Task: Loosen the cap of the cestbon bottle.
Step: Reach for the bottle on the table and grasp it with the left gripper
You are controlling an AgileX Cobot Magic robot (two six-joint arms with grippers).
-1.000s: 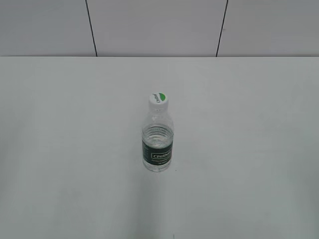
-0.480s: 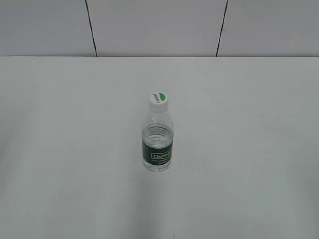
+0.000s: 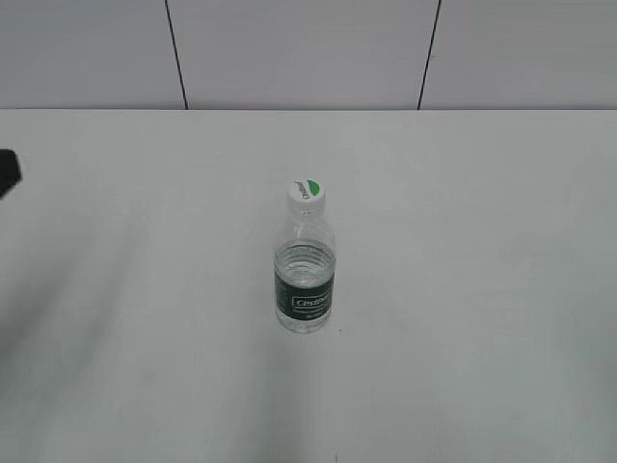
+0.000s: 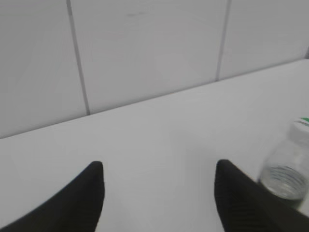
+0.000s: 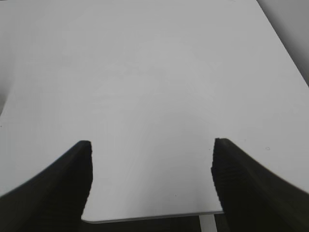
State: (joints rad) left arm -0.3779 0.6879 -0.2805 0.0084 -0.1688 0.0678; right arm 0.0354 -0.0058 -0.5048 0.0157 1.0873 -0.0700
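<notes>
Arm tip [image 3: 8, 174] had just entered the exterior view at the far left edge, a dark blunt shape over the table [image 3: 482, 289]; half a second earlier that edge was bare. Judging by side, that was the left arm starting its approach. Nothing else had changed: bottle in the same spot, cap on.

Left gripper [image 4: 159, 193] in its wrist view: fingers spread wide, nothing between them, pointed toward the tiled back wall [image 4: 145, 48]. The cestbon bottle [image 4: 286, 169] sat blurred at the right edge of that view, just past the right finger, not between the fingers. So the arm likely needed to swing right to centre on it.

Mid-table in the exterior view: cestbon bottle [image 3: 307, 275] upright, green label facing the camera, water level near the shoulder. The cap [image 3: 307, 192] was seated, white with green crescent on top. No contact with either gripper, so I'd call loosening not yet started.

Right gripper [image 5: 152, 183]: fingers also parted and empty, hanging over bare tabletop. The near table edge and a rounded corner showed at the bottom of that view, so it sat well back from the bottle, which its camera didn't catch. Not visible in the exterior view.

Room: open table on all sides of the bottle, no clutter. Wall behind it stood well apart. Clear approach from left and right; one gripper could hold the body, the other take the cap.
</notes>
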